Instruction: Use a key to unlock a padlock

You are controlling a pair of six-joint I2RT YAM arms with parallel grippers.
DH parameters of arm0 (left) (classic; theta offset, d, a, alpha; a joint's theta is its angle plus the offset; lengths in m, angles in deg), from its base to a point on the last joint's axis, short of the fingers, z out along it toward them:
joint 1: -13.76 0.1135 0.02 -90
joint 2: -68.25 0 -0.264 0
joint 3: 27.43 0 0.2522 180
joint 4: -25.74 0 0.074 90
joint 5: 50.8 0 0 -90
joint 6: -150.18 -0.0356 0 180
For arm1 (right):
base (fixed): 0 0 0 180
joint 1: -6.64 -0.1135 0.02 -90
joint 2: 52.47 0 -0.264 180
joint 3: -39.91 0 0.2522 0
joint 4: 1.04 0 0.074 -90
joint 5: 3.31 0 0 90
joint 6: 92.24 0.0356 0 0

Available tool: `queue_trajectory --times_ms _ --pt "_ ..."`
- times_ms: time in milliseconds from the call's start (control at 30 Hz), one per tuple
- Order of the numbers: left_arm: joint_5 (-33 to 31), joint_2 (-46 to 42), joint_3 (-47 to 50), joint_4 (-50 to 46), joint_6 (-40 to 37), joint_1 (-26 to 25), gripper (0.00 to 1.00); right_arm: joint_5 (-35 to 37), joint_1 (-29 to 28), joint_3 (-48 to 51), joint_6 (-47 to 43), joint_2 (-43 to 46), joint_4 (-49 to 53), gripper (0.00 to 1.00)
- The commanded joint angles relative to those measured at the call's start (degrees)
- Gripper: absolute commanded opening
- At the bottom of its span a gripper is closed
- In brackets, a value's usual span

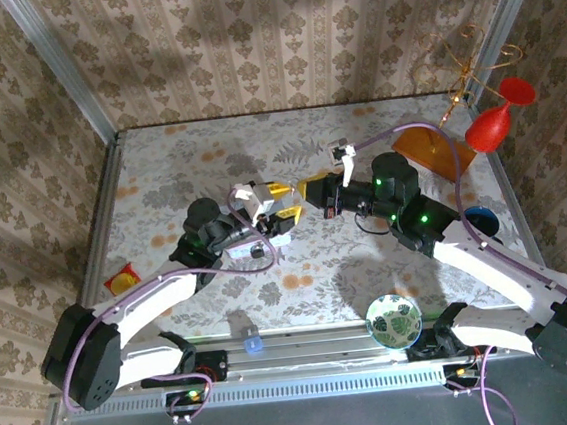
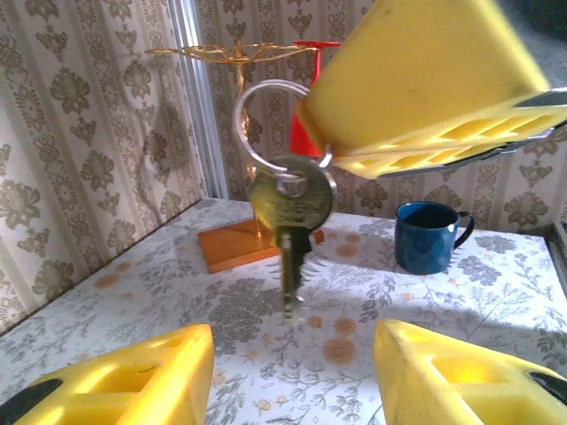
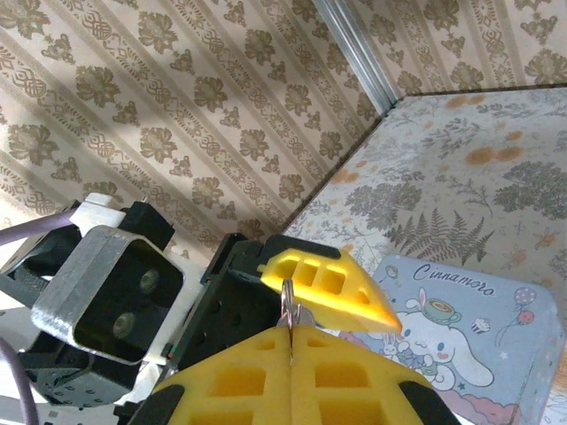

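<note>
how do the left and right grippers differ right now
The left gripper is open and empty; the right gripper is shut on the key ring. The key dangles from the right gripper's grip, while it hangs untouched ahead of the left gripper's gap. Both have yellow fingers.

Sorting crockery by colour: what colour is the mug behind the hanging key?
Dark blue; the mug shows best in the left wrist view.
</note>
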Motion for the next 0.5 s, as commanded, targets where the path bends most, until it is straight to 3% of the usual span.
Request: queue_trajectory --times_ms 0,467 --pt "1.55 0.47 -1.35 3.58 -2.44 0.59 0.51 -1.1 0.17 -1.88 0.52 0.22 -1.65 0.0" --pt "2.97 0.92 -2.94 3.26 -2.44 0.77 0.4 -0.9 0.17 -1.45 0.83 -0.22 -2.15 0.0"
